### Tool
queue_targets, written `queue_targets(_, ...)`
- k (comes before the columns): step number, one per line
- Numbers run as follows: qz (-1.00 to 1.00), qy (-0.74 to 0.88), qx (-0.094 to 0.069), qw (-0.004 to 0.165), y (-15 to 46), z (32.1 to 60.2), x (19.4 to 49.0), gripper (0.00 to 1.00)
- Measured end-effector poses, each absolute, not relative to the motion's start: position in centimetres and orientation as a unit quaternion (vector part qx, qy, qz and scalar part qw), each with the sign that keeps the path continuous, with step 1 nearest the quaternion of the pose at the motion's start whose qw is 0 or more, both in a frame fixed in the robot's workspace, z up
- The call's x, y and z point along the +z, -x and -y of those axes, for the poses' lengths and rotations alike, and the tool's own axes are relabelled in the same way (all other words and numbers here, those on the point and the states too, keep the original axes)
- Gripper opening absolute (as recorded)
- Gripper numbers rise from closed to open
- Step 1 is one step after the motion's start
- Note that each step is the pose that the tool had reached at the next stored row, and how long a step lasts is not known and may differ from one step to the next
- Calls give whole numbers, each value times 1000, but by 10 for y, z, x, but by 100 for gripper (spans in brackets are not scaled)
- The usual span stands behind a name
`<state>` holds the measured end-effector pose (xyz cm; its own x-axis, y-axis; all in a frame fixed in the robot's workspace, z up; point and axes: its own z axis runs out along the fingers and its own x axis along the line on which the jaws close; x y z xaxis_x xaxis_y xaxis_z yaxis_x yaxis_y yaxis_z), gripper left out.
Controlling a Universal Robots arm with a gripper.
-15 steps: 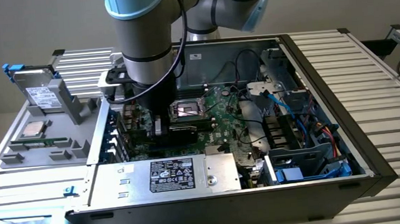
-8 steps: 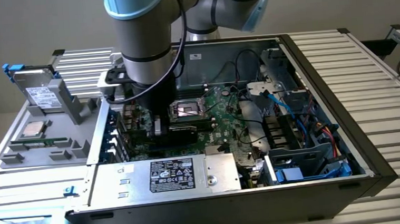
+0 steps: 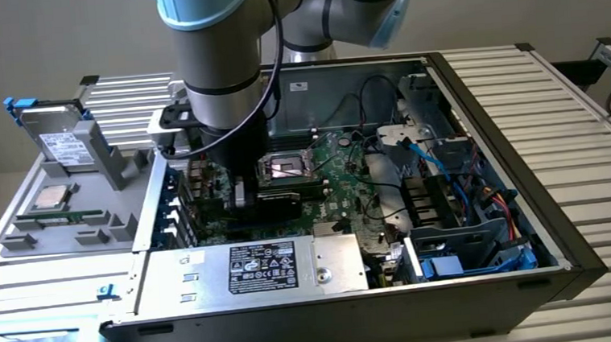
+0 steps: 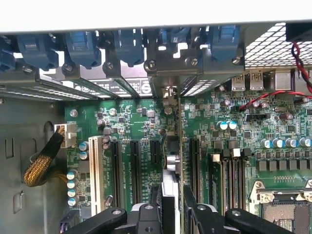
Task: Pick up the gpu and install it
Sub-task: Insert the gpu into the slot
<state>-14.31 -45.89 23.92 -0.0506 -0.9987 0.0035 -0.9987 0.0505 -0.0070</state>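
the gpu [image 4: 171, 161] is pinched edge-on in the gripper [image 4: 171, 209] and held upright over the motherboard [image 4: 273, 126], lined up along the expansion slots [image 4: 135, 165] near the case's rear bracket edge [image 4: 161, 63], apparently so it can be seated.

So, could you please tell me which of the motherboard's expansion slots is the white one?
It is the slot at the end of the row, nearest the yellow braided cable; the long slots beside it are all black.
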Motion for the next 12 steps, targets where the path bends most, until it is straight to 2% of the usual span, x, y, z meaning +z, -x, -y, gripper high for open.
queue_targets(12,-725,689,-4,1,141,459,238,28)
